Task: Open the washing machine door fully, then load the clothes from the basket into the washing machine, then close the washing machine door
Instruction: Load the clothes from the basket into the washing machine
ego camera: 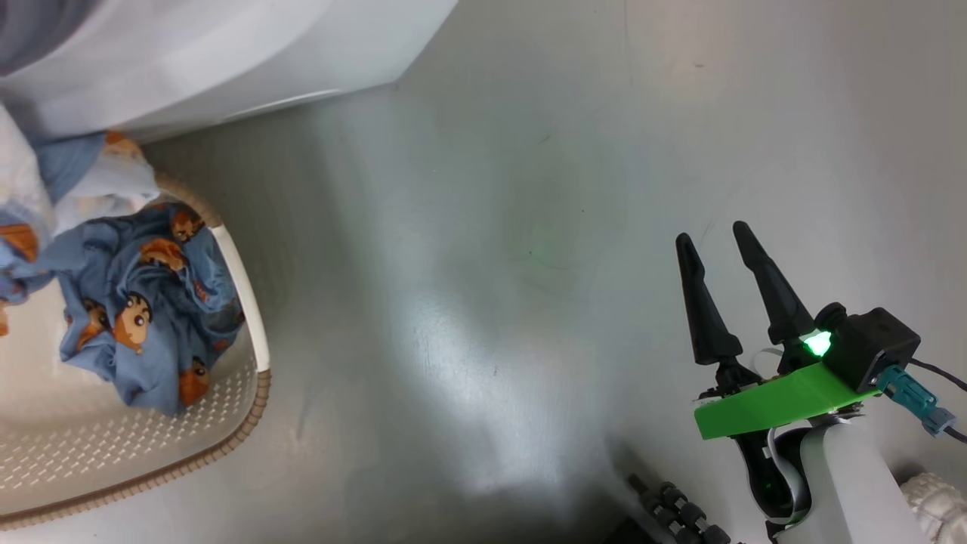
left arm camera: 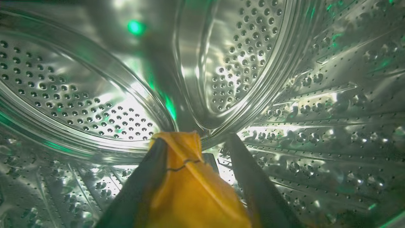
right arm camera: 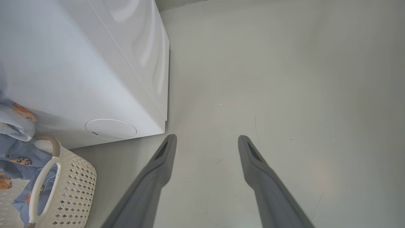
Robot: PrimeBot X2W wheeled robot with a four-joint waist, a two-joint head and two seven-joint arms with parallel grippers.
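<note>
Orange cloth (left arm camera: 190, 193) lies bunched between the fingers of the left gripper (left arm camera: 195, 138), resting against one finger (left arm camera: 139, 190). A strip of steel shows between the cloth and the other finger, so the gripper stands apart rather than clamped. Around and beyond it curves the perforated drum (left arm camera: 79, 95) of the washing machine (ego camera: 227, 60), its steel wall glinting with green reflections.

Outside, the right gripper (ego camera: 712, 232) hangs over the bare grey floor (ego camera: 483, 264) with its fingers spread and nothing between them. To its left the basket (ego camera: 253, 340) sits on the floor, light-blue clothes (ego camera: 143, 302) with cartoon figures heaped in it and spilling over the far rim. Just past the basket rises the machine's white front, with the round filter cap (right arm camera: 110, 129) low on the panel, near the basket's handle (right arm camera: 42, 186).
</note>
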